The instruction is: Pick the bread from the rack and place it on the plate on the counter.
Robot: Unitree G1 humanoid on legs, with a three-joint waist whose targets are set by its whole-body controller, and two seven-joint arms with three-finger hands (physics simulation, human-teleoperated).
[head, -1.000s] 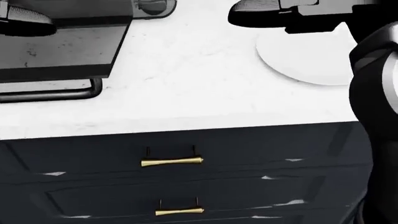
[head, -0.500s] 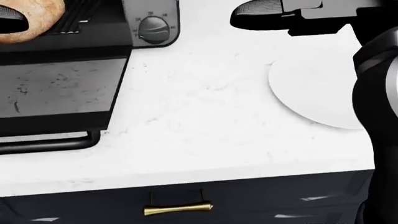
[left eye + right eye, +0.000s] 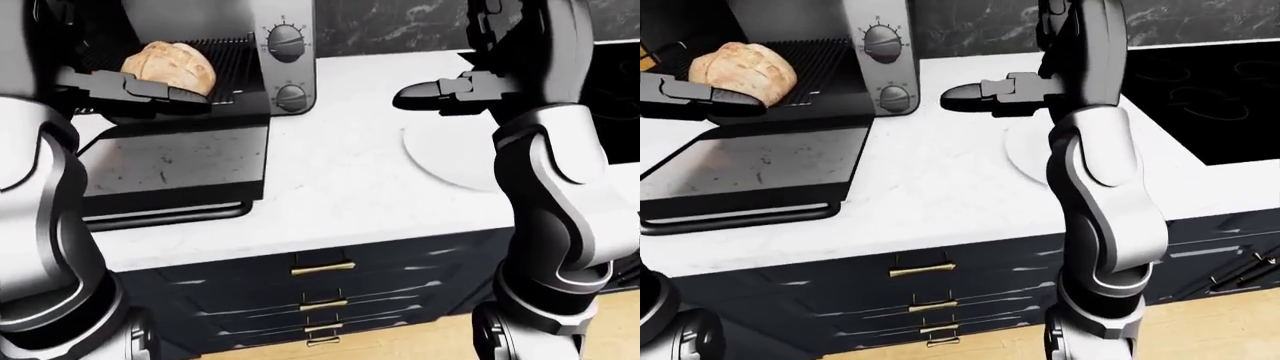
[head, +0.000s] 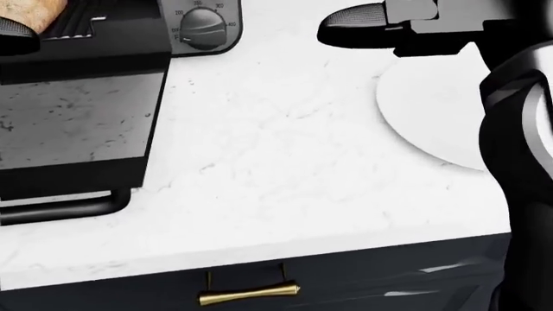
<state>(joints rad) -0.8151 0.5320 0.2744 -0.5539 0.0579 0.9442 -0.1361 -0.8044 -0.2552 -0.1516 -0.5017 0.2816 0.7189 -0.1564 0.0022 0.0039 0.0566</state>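
The bread (image 3: 168,61), a round crusty loaf, lies on the ribbed black rack (image 3: 225,56) inside the toaster oven (image 3: 285,67), which stands toward the counter's far left corner with its door (image 3: 170,169) folded down flat onto the white marble counter (image 3: 340,180); two round knobs sit on the oven's silver panel to the right of the opening. The left hand (image 3: 165,94) reaches in from the left, level with the oven's mouth, its dark fingers stretched out flat just below and in front of the loaf; they are not closed round it, and whether they touch the crust cannot be told. The right hand (image 3: 430,94) hovers over the counter near its far edge, above the near-white plate (image 3: 450,154), its fingers held straight and together, pointing left toward the oven and holding nothing. The plate rests flat on the counter toward the right end, well apart from the oven, partly hidden behind the right forearm. In the right-eye view a black cooktop (image 3: 1200,97) is set into the counter at the right end beyond the plate. Below the counter's near edge run dark navy drawers (image 3: 330,292) with brass handles (image 3: 322,266) stacked one under another.
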